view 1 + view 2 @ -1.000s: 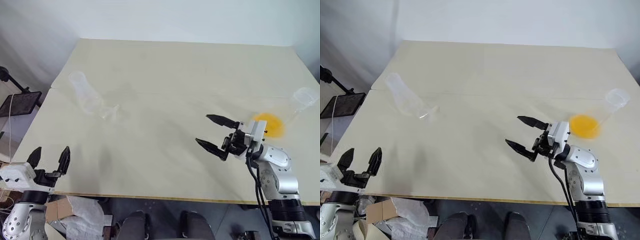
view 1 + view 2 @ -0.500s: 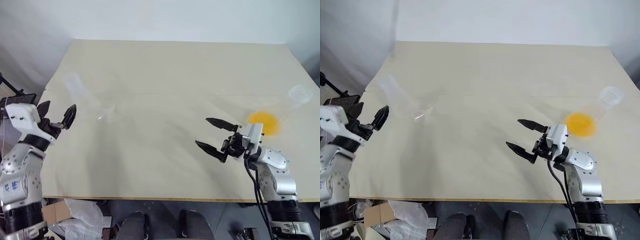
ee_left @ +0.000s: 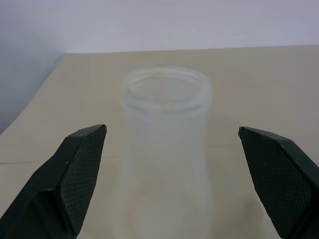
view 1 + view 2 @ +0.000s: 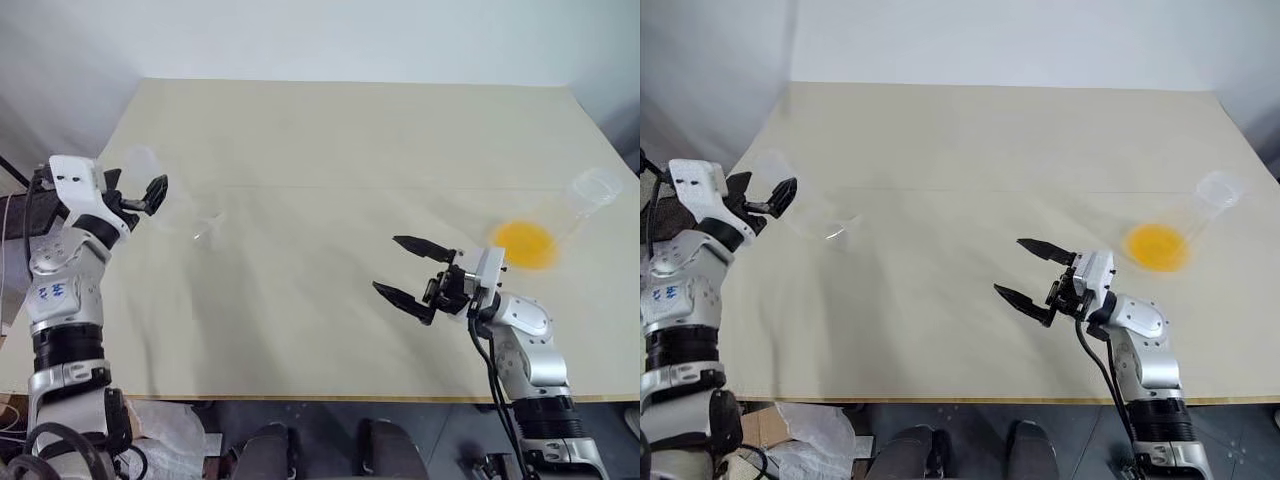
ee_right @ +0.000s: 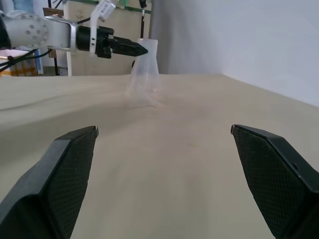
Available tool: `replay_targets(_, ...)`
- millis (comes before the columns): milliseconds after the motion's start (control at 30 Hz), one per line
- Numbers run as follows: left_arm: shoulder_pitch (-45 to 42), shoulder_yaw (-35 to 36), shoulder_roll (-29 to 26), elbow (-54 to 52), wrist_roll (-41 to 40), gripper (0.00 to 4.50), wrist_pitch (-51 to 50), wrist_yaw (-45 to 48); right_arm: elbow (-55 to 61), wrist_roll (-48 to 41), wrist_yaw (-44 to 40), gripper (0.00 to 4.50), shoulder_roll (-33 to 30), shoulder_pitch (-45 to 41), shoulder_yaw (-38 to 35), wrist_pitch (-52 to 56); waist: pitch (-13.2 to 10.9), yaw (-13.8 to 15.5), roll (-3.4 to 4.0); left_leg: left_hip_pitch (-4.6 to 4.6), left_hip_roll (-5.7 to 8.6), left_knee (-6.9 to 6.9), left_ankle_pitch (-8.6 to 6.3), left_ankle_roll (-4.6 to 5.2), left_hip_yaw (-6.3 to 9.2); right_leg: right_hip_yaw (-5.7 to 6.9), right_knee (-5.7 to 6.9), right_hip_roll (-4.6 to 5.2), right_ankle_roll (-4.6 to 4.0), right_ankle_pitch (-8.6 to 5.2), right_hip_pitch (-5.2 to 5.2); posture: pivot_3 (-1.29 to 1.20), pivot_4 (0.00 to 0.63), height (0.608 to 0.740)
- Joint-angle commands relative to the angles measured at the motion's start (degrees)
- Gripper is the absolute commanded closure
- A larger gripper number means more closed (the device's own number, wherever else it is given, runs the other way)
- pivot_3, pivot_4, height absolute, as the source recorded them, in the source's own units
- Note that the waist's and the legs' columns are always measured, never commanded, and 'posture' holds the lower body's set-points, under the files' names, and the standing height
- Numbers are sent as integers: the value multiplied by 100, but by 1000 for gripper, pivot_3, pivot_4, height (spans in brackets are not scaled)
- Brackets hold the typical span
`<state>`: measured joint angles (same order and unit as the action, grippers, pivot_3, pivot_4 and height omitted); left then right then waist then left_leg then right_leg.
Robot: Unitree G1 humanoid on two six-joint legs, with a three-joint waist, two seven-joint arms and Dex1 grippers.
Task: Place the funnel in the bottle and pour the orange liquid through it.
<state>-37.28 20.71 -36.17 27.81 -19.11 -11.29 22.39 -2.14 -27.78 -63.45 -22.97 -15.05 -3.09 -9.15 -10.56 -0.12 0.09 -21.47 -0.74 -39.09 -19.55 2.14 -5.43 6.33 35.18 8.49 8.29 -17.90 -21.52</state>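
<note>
Nothing is done yet. The empty bottle stands far from the orange liquid, funnel just beside it. Left gripper, wide open, faces the bottle; right gripper is open, holding nothing.

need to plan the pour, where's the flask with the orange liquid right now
In the left eye view, the flask with the orange liquid stands near the table's right edge, just beyond the open right hand.

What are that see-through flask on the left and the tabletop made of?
The bottle looks like clear, slightly frosted plastic, maybe glass: the table shows through its walls. The table seems a matte, pale beige laminate or painted board, smooth with no visible grain.
</note>
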Motion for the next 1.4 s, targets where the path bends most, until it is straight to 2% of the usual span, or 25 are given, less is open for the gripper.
replay_targets(33,-413,-36,-109,525,196,0,407,53,50,-8,40,19,58,-44,-43,-181,-1,0,-2,0,0,0,0,0,0,2,0,0,0,0,0,0,150,740)
replay_targets(267,-1114,-164,-140,1725,455,0,869,146,44,44,124,19,135,3,-17,-279,-4,0,-7,0,3,-1,0,0,-1,8,3,1,1,0,-2,0,150,740)
replay_targets(367,-1296,-177,-131,2017,498,582,1004,182,38,60,166,0,163,14,-23,-316,-6,-2,-10,-1,2,-1,0,0,-2,15,5,1,1,0,-2,0,150,740)
replay_targets(533,-1409,-148,-140,2170,495,2086,1232,324,56,86,241,0,207,63,-11,-372,-6,-7,-11,-1,2,-1,0,0,-1,20,10,2,1,0,-4,0,150,740)
replay_targets(767,-1383,-52,-297,1622,370,2131,2499,1038,269,66,367,0,129,196,-131,-334,-12,-7,-21,-1,1,-1,0,0,0,23,13,3,1,0,-5,0,150,740)
replay_targets(833,-1404,-167,-251,1234,228,2131,2419,1457,411,39,416,0,2,279,-246,-284,-13,3,-22,-2,1,-1,0,0,2,26,13,4,1,0,-5,0,150,740)
replay_targets(1000,-1015,-1280,278,-839,-576,2131,758,3009,1024,-185,667,0,-607,889,-981,3,-13,107,-23,-10,9,-12,0,1,13,29,21,10,4,2,-4,0,150,740)
replay_targets(1100,-855,-2052,812,-1408,-647,2131,424,3443,1516,-313,778,0,-923,1569,-1695,58,-13,149,-22,-10,12,-14,-1,2,9,24,18,11,5,3,-2,0,150,740)
replay_targets(1233,-993,-2654,1627,-962,-263,2131,631,3581,1881,-407,856,0,-1058,2679,-2472,114,-16,175,-26,-13,11,-13,0,4,4,24,1,2,5,2,1,0,150,740)
replay_targets(1400,-1232,-2922,2434,-166,34,2131,1066,3617,2510,-422,1253,0,-833,3550,-2725,195,-14,115,-23,-1,12,-4,1,3,-35,9,-25,-16,2,1,2,0,150,740)
